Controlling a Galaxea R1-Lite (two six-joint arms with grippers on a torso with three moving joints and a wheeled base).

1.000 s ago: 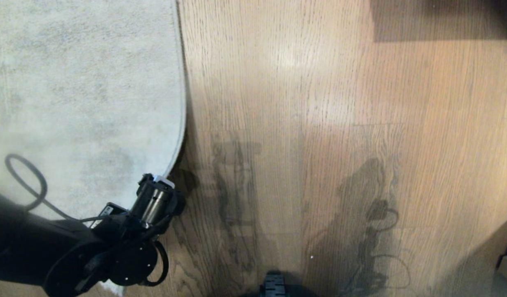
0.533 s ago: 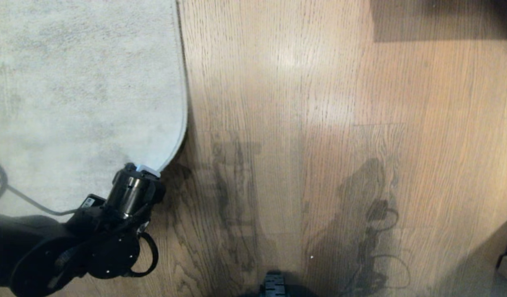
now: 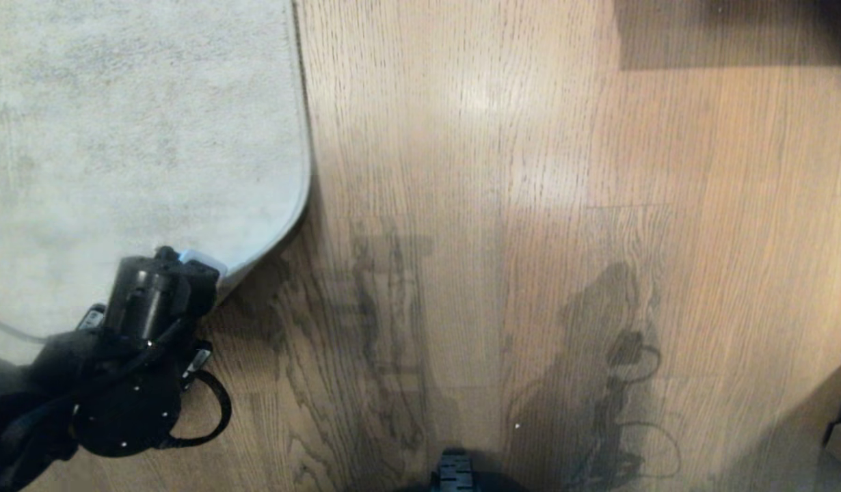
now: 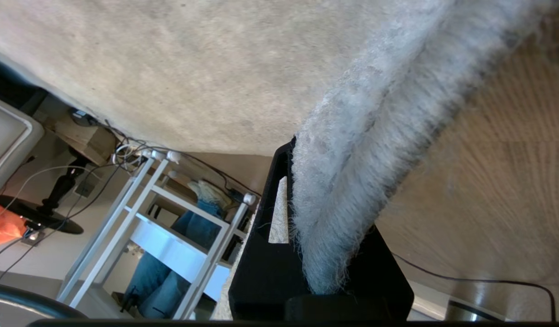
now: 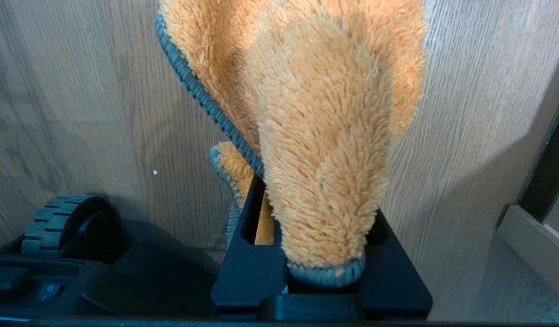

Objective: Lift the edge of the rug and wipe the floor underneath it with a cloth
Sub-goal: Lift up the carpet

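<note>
Left claw (image 3: 200,263) sits at the lower left of the head view, clamped shut on the rug edge (image 3: 260,254) at the rug's near corner. In the left wrist view the claw (image 4: 322,254) has the pale grey pile pinched between its black fingers (image 4: 266,218), the gripped border (image 4: 352,181) bunched into a thick fold and raised off the floor (image 4: 502,181). In the head view the corner curls up and inward, with a dark shadow on the planks just beside it; the rest of the rug (image 3: 133,123) lies flat across the upper left. Right of the rug, brown wood-grain floor (image 3: 530,171) fills the view, with shadows of the robot across its lower middle. A ridged black part of the base (image 3: 455,471) shows at the bottom centre. Right arm is outside the head view. In the right wrist view the right claw (image 5: 322,268) is closed on the cloth (image 5: 325,136), an orange fluffy rag with a grey-blue hem, which hangs from the fingers above the floor (image 5: 79,91), beside a ridged wheel (image 5: 57,222) of the base.
</note>
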